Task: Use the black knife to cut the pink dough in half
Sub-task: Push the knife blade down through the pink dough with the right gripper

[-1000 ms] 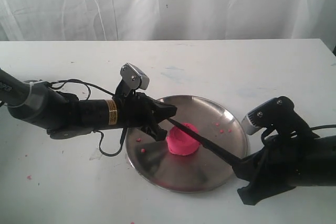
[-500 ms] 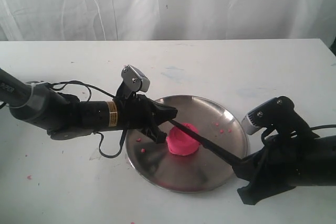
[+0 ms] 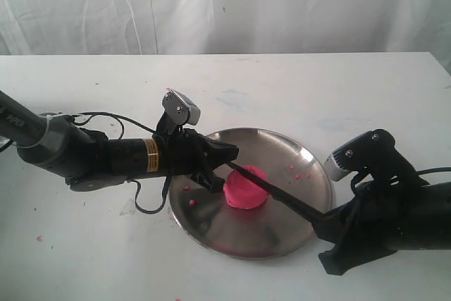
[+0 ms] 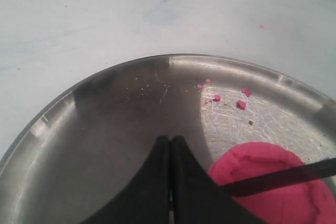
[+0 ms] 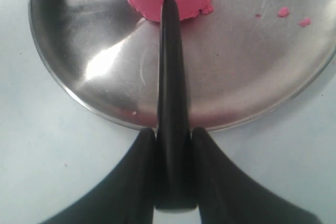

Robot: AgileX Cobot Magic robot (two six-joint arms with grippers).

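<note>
The white table (image 3: 296, 82) carries the steel plate (image 3: 310, 149), set between my two arms so both can reach it. My left arm lies low across the table from nine o'clock; my left claw (image 3: 227, 151) rests pinched together with nothing between its fingers, its tip touching or just beside the ten o'clock edge of the pink dough (image 3: 244, 189), I judge to brace it against sliding. My right claw (image 5: 173, 135) comes in from four o'clock and is clamped on the handle of the black knife (image 3: 278, 195), fingers either side so the blade cannot twist. The dough sits near the plate's centre, one lump not yet separated. The blade runs across its middle towards ten o'clock and is pressed into the top, so the cut is under way. Small pink crumbs (image 4: 240, 103) lie towards two o'clock.
</note>
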